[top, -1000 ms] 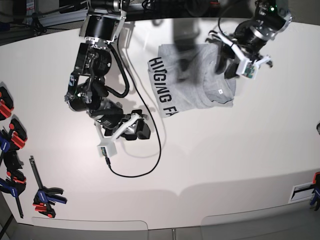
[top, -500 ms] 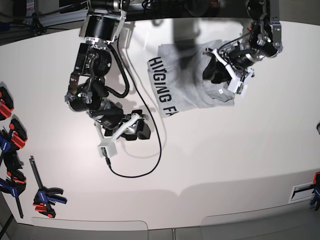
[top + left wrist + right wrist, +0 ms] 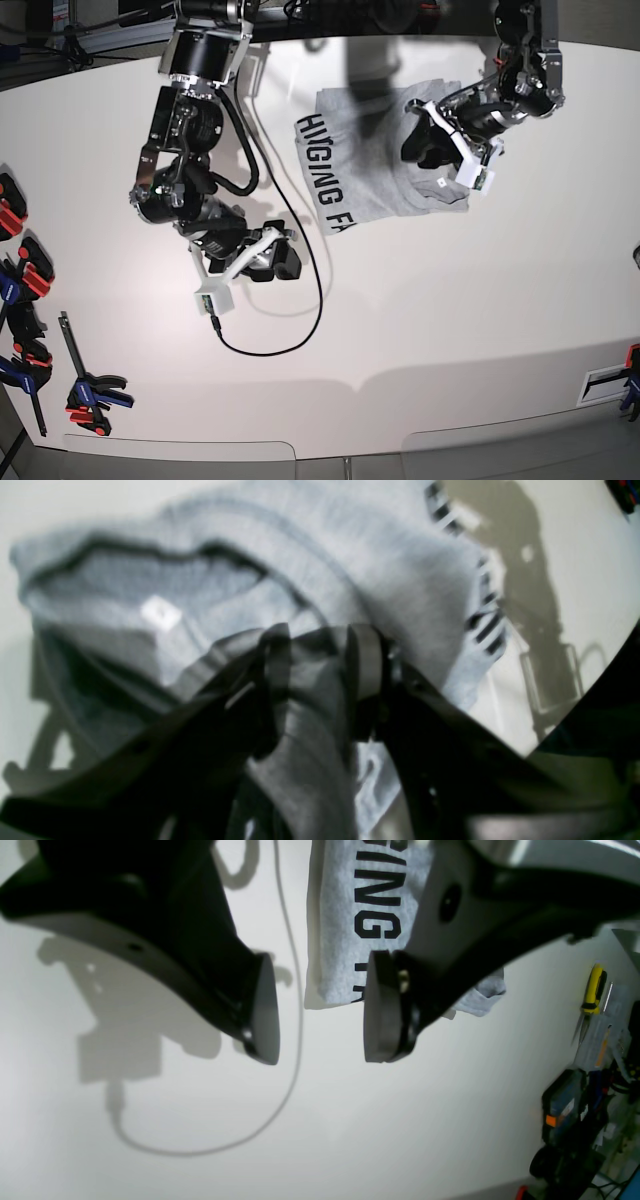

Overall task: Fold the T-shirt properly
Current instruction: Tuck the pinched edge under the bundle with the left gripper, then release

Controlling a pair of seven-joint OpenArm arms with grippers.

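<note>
left fingers [image 3: 367,662] pinch t-shirt [image 3: 375,165] fold | right fingers [image 3: 262,1010] apart, clear

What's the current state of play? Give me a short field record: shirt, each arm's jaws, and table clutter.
shirt: T-shirt, grey, partly folded, lying at the far side of the table; black lettering faces up along one edge
left gripper: jaws closed on a bunch of the shirt's fabric near the collar end
right gripper: jaws open, empty, over bare table, apart from the shirt
cable: black loop lying on the table by the right arm
clamps: several at the table edge
</note>
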